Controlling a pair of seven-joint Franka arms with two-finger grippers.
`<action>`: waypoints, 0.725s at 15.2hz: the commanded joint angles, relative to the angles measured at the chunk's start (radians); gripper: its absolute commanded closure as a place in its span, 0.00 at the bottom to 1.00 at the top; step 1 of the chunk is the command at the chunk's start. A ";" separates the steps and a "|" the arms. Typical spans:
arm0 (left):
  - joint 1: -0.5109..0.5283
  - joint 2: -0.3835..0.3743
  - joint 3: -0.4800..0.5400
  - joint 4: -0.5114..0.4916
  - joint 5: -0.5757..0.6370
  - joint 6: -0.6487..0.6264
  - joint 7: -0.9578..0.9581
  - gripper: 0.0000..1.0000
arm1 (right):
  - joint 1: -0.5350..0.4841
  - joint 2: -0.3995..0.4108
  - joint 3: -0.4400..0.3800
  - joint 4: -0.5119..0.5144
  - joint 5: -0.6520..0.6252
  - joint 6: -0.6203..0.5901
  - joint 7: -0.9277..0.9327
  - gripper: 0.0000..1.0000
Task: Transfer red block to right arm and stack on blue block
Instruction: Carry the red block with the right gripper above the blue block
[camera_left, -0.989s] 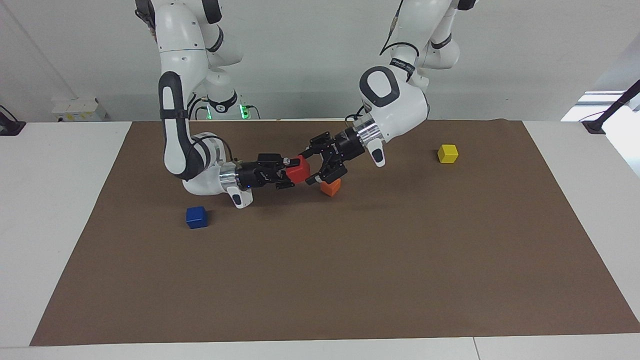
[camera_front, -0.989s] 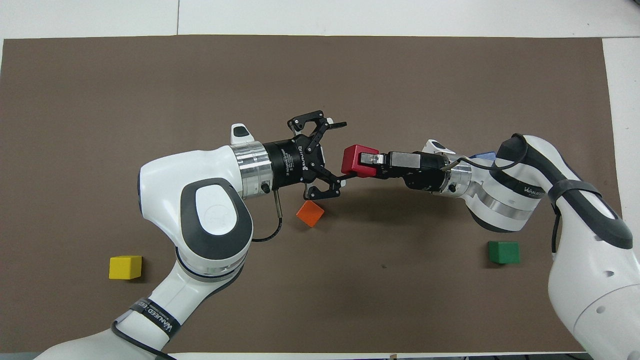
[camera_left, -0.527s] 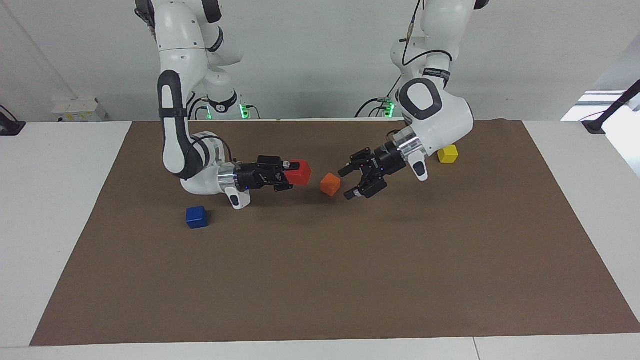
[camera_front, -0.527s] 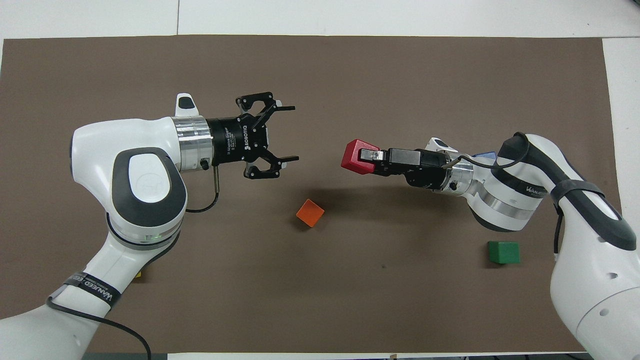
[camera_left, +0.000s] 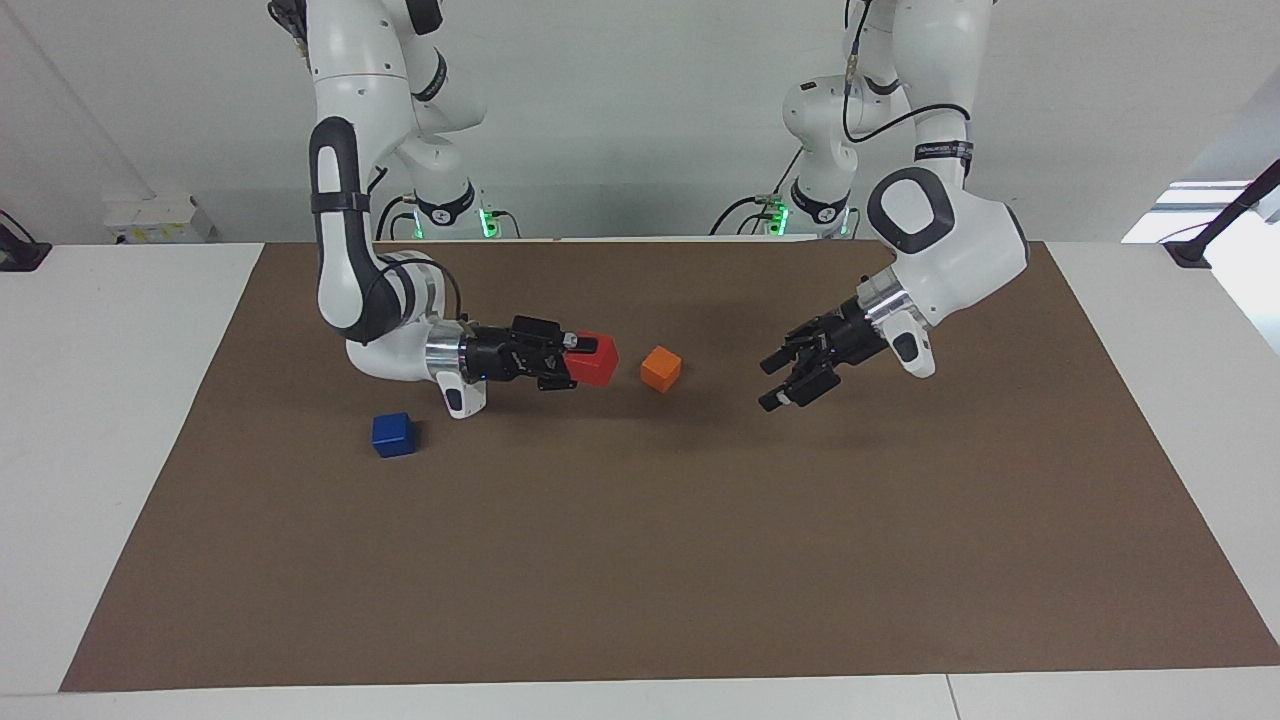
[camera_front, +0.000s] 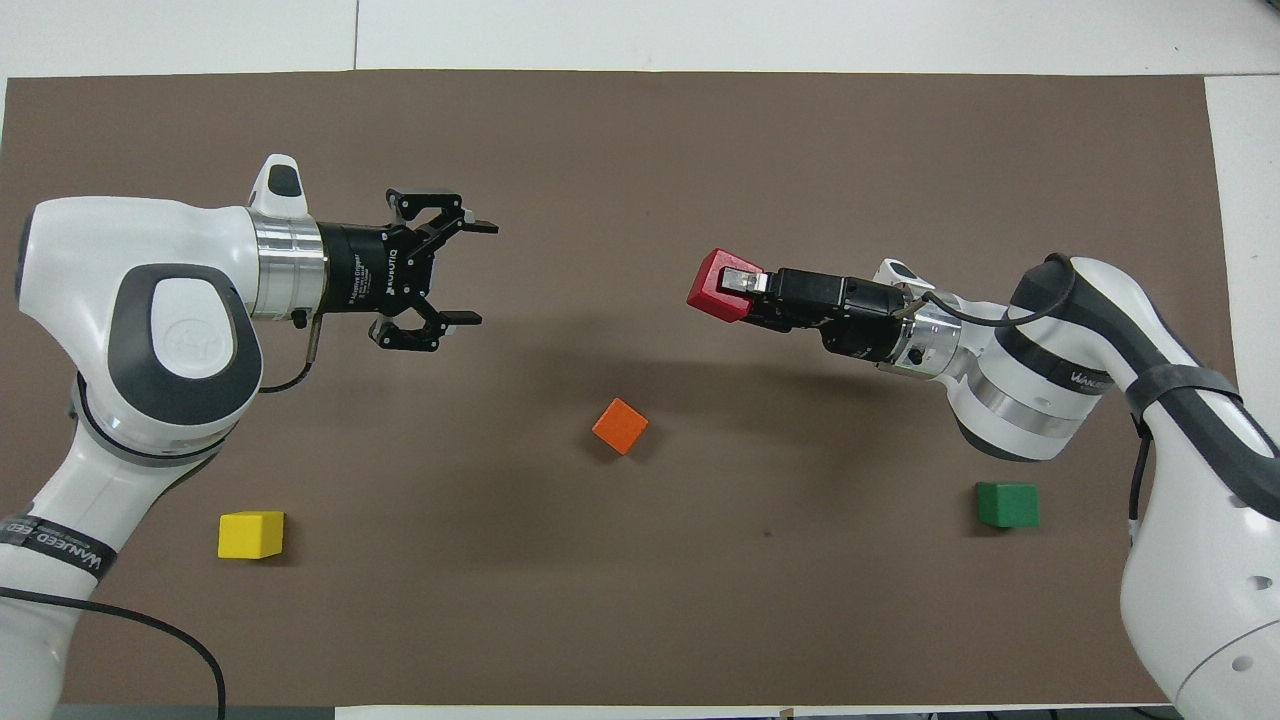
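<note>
One red block (camera_left: 594, 360) sits clamped in the right gripper (camera_left: 572, 360), raised over the brown mat (camera_left: 640, 560) beside the single orange cube (camera_left: 661, 369). One blue block (camera_left: 393, 434) lies under that arm — apparently unobstructed. The left gripper (camera_left: 797, 374) hangs spread wide, empty. One yellow cube (camera_front: 251, 534), one green cube (camera_front: 1008, 504).

red block (camera_left: 594, 360) matt, smooth | mat (camera_left: 640, 560) matt brown | arm shells (camera_front: 150, 300) glossy white
</note>
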 joint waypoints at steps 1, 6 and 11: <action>0.064 0.007 -0.005 0.071 0.155 -0.121 0.113 0.00 | 0.036 -0.081 0.000 0.021 -0.001 0.183 0.095 1.00; 0.072 -0.011 -0.002 0.138 0.543 -0.288 0.328 0.00 | 0.068 -0.143 -0.001 0.096 -0.224 0.460 0.316 1.00; 0.140 -0.054 -0.002 0.195 0.671 -0.445 0.415 0.00 | 0.004 -0.163 -0.026 0.179 -0.696 0.483 0.582 1.00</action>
